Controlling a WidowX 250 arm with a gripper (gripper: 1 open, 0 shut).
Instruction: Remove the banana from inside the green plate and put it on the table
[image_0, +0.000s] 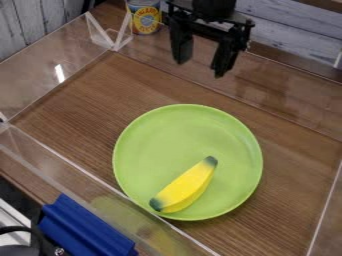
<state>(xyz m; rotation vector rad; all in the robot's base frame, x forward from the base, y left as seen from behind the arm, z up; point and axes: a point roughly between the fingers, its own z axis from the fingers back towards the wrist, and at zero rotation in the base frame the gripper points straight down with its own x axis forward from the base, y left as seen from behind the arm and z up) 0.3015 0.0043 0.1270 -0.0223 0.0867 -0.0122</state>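
Note:
The yellow banana with dark tips lies inside the lime-green plate, toward its near rim. The plate rests on the brown wood-grain table. My black gripper hangs well above and behind the plate at the top of the view, pointing down. Its two fingers stand wide apart and nothing is between them. It touches neither the banana nor the plate.
Clear acrylic walls border the table on all sides. A yellow-labelled container stands behind the far wall. A blue object lies outside the near wall at the bottom left.

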